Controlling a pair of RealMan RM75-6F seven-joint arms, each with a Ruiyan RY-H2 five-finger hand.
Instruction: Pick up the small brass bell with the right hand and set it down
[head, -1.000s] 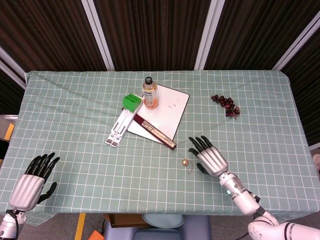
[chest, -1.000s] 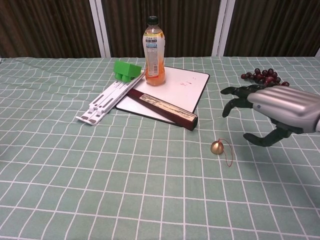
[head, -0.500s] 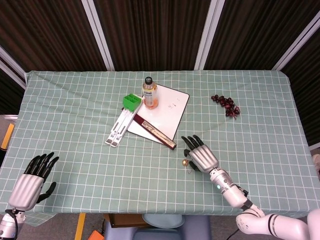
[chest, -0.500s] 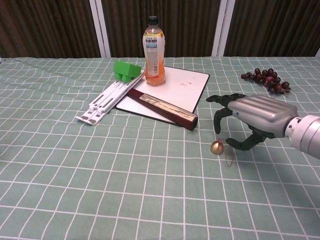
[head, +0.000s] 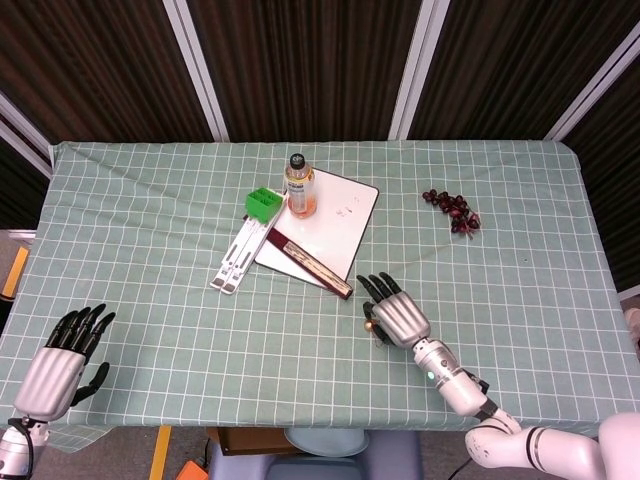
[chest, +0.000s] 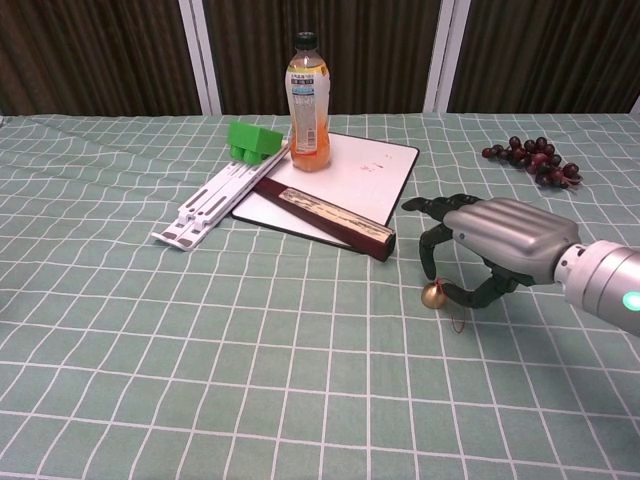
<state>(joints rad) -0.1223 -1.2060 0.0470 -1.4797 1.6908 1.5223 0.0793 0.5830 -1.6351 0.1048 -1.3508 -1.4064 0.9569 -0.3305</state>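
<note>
So my right hand (chest: 497, 250) is parked right at the small round brass bell (chest: 433, 294), which is sitting on the green checked tablecloth (chest: 200, 340) a little in front of the near end of the long dark red wooden box (chest: 325, 222). Only the index finger is curled down toward the bell and the thumb (chest: 470, 294) is hooked in low from the side. From the chest view the thumb tip looks like it's touching or just about touching the bell, but I honestly can't tell if I've got an actual pinch yet. The bell looks to be sitting on the cloth, not lifted.

How I'd do this bit well: it's round, shiny and tiny, so it'll probably squirt out if I squeeze off-centre. I want thumb and a fingertip on opposite sides at the widest part, then close slowly. There's a thin red loop of string (chest: 459, 315) trailing from the bell toward me; I'd try not to trap it under the thumb so it doesn't tug the bell sideways.

Lift straight up, only a bit, and keep clear of the dark red box's corner just beyond my fingers.

Left hand (head: 62, 365) is way off from the box at the near table edge, fingers spread, holding nothing.
</note>
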